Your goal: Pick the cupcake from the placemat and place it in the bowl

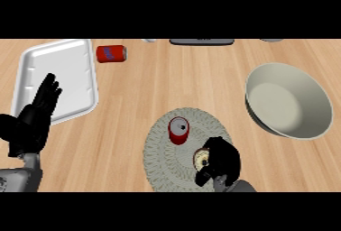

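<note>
The right hand curls its fingers round the cupcake on the placemat, beside a red can. The bowl sits far right. The left hand rests open at left.

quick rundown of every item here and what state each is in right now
cupcake: on the placemat, right hand curled round it, mostly hidden
red can: on the placemat, free of the hand
bowl: on the counter right of the placemat, nothing in it
white tray: on the counter at left, nothing on it
second red can: on its side beside the tray
left hand: open, resting, fingers up, at the left
</note>
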Motion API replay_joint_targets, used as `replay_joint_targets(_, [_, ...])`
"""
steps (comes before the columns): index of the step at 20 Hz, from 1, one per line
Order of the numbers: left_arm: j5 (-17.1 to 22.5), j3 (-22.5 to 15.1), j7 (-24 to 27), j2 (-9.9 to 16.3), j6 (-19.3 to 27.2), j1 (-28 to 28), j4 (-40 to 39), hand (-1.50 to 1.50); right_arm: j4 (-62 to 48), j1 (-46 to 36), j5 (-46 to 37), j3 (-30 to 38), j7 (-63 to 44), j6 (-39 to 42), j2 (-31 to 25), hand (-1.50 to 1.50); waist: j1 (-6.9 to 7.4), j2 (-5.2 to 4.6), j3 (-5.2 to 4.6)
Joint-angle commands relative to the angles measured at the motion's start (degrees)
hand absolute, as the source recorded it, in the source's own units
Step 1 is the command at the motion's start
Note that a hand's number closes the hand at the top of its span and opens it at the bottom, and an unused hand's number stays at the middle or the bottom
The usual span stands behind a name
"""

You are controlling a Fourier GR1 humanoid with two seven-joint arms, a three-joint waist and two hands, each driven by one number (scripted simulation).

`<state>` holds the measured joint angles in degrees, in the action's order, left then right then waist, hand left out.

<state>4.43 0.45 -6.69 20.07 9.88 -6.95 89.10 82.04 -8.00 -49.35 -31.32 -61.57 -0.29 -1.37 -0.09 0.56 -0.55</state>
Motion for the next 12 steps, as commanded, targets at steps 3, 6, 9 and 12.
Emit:
replay_joint_targets(3, [-0.36,0.93,-1.10,-0.37,-1.30,-2.46,-0.93,0.00,-6.42,-4.39,-5.42,3.63,-3.07,-3.88,1.32,1.50,0.10,-0.59,0.55])
replay_joint_targets(6, [-0.06,2.12,-0.51,-0.07,-1.13,-0.60,-0.51,0.00,0.85,-2.18,-4.98,-3.77,6.59,2.59,-3.27,1.50,0.20,-0.45,0.55])
replay_joint_targets(9, [-0.54,1.05,0.32,-0.38,-1.36,-1.08,-1.48,0.00,4.69,-5.34,-2.54,-11.98,21.05,8.32,-7.34,1.50,1.06,-0.41,0.55])
replay_joint_targets(12, [-0.76,1.12,-2.24,-0.50,-0.31,-2.45,-0.21,0.00,11.44,-5.12,-1.64,-14.34,30.48,10.10,-14.63,1.50,-0.09,-0.11,0.60])
